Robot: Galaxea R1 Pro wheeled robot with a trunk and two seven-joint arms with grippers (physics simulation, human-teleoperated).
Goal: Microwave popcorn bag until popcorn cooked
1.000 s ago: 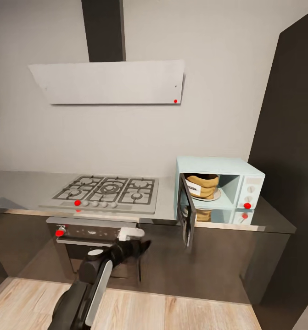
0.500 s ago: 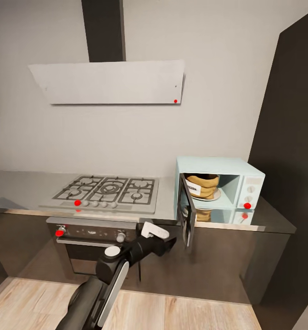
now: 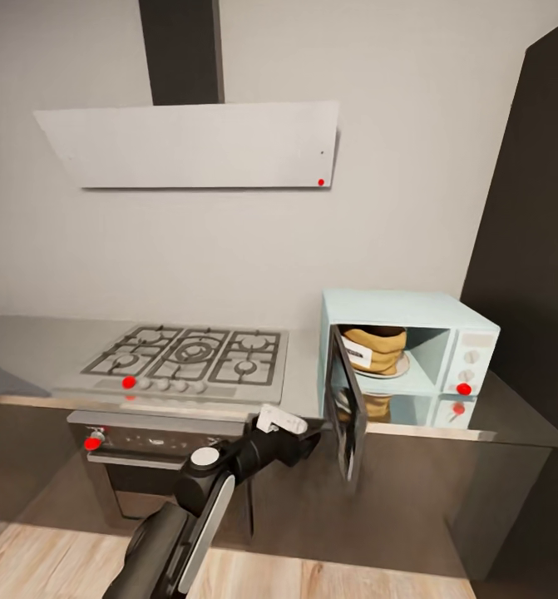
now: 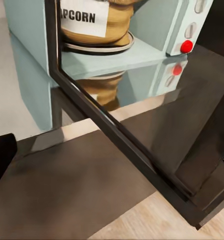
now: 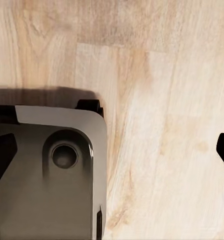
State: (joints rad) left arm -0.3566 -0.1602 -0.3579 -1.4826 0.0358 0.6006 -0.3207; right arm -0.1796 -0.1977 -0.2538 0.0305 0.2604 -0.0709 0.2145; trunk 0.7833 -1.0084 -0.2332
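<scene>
The left arm [image 3: 204, 491] stretches forward and up toward the microwave [image 3: 407, 353], its gripper [image 3: 312, 434] just beside the lower edge of the open door [image 3: 347, 408]; how the jaws stand cannot be told. The popcorn bag [image 3: 377, 348] sits upright inside the microwave on the plate [image 3: 395, 370].

Orange-brown popcorn bag [image 3: 381, 348] with white label, pale-blue microwave [image 3: 412, 312] with dark door, light-grey countertop [image 3: 29, 341].
</scene>
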